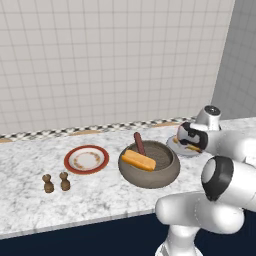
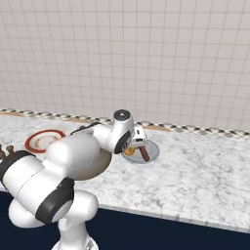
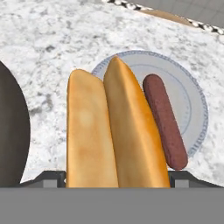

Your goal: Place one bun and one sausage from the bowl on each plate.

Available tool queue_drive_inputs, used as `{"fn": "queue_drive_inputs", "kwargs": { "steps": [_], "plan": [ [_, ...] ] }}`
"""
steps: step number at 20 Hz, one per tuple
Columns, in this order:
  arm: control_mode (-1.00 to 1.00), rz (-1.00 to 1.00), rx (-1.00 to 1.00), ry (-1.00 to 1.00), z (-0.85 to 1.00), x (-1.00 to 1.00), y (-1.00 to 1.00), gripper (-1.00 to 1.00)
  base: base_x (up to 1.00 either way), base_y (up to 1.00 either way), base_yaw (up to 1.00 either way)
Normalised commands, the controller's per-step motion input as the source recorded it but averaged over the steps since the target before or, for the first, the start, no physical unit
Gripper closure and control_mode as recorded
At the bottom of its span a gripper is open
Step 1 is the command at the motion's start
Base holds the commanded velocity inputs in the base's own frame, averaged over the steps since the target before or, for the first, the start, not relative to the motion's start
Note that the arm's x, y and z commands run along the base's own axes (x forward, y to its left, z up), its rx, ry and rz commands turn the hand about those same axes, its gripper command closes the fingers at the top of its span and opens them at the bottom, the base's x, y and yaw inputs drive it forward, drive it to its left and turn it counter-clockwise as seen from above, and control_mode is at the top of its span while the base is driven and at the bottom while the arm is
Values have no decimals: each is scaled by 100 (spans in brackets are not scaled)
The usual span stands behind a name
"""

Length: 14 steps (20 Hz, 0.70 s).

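Note:
My gripper (image 3: 117, 177) is shut on an orange-yellow bun (image 3: 113, 131), which hangs just over the pale grey plate (image 3: 192, 100). A dark reddish sausage (image 3: 165, 127) lies on that plate, to the right of the bun. In the left base view the gripper (image 1: 192, 142) hovers over the grey plate (image 1: 176, 145), right of the brownish-grey bowl (image 1: 150, 175). The bowl holds another bun (image 1: 139, 160) and a sausage (image 1: 139, 142) leaning on its far wall. The red-rimmed plate (image 1: 86, 159) sits left of the bowl with nothing on it.
Two small brown shakers (image 1: 48, 184) (image 1: 64, 181) stand near the counter's front edge, left of the bowl. A tiled wall runs behind the counter. The bowl's dark rim (image 3: 11, 131) shows at the left of the hand view.

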Motion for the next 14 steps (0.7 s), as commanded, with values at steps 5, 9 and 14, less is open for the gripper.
{"fn": "queue_drive_inputs", "kwargs": {
  "steps": [5, 9, 14],
  "plan": [
    [-100, 1, 0, 0, -31, 60, -2, 100, 0, 0, 0],
    [-100, 0, 0, 0, -36, 26, -12, -100, 0, 0, 0],
    [-100, 0, 0, 0, -13, 17, -20, -100, 0, 0, 0]
  ]
}}
